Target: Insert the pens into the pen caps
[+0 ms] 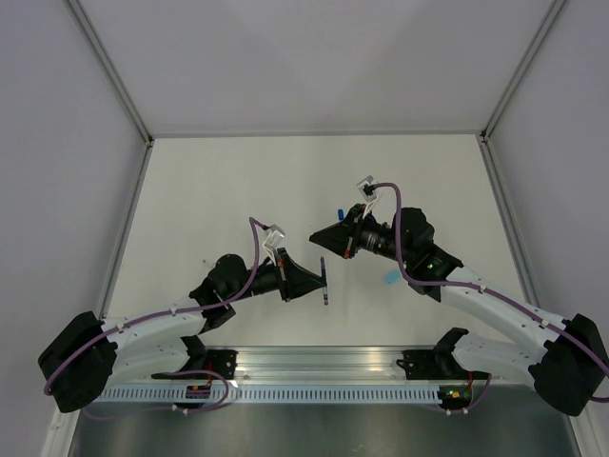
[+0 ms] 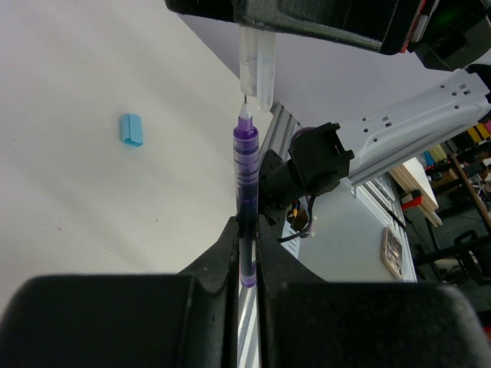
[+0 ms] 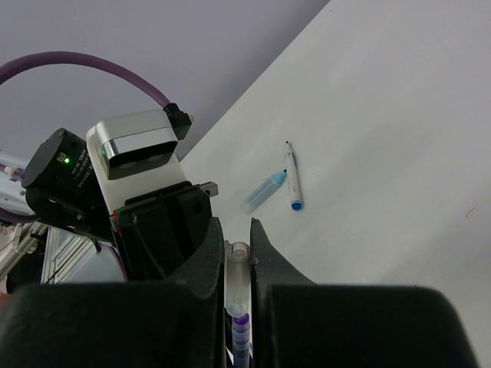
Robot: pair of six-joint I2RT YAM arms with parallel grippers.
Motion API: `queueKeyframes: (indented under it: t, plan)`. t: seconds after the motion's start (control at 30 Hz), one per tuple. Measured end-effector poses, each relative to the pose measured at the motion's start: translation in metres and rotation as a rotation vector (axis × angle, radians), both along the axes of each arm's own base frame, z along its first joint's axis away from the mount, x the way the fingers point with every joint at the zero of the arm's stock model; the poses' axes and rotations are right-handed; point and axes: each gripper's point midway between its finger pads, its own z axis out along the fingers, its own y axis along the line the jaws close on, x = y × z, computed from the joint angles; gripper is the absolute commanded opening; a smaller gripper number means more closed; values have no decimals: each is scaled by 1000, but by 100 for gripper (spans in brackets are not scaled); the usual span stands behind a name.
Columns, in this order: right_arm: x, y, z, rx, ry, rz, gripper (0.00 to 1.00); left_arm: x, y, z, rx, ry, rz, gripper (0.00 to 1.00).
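L claw (image 2: 245, 224) clamps purple pen (image 2: 245, 161) | R claw (image 3: 237, 228) clamps clear cap (image 3: 238, 268) | tip at mouth

Bright, even light — soft shadows, wrist views blurred up close.

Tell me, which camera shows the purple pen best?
The left wrist camera. There the purple pen fills the middle, pinched in the left gripper, its tip at the mouth of a clear cap. The right wrist camera shows only a sliver of purple at its bottom edge. The top camera shows only a thin dark stick.
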Motion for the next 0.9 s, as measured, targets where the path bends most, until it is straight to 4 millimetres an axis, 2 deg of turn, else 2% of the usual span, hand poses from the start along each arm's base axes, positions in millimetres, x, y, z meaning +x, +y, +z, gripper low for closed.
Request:
queueKeyframes:
  t: [0.4,0.67,0.9]
  plan:
    - [3,2,-6,-12,14,0,0,0,0,1,-3,-1,-2,2]
    - [3,4,4,1,-2,2,0,0,0,2,-9,1,-2,2]
    - [3,4,3,0,-2,4,0,0,0,3,-11,-2,-1,2]
